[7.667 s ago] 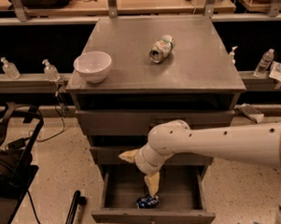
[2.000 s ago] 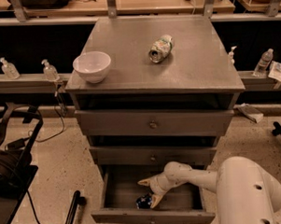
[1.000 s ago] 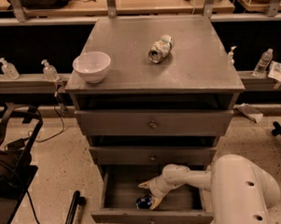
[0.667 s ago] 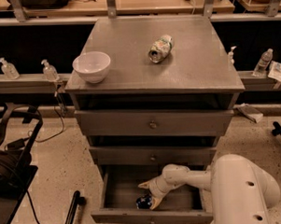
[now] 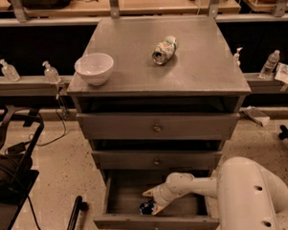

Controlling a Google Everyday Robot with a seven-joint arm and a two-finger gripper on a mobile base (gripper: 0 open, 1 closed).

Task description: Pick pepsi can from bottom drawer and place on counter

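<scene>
The pepsi can [image 5: 147, 207] lies in the open bottom drawer [image 5: 119, 194], near its front wall, dark blue with white marks. My gripper [image 5: 153, 202] reaches into the drawer from the right on a white arm. Its pale fingers stand one above and one below the can's right side, close around it. The counter [image 5: 199, 61] is the flat grey top of the cabinet above.
On the counter sit a white bowl [image 5: 94, 68] at the left and a pale green-and-white can [image 5: 164, 49] on its side. Two shut grey drawers [image 5: 156, 128] hang over the open one. Black equipment [image 5: 12, 161] stands at the left. Small bottles [image 5: 50, 72] line the back ledges.
The arm came down from in front of the middle drawer into the bottom drawer. Over the last second the gripper stays at the can with almost no movement.
</scene>
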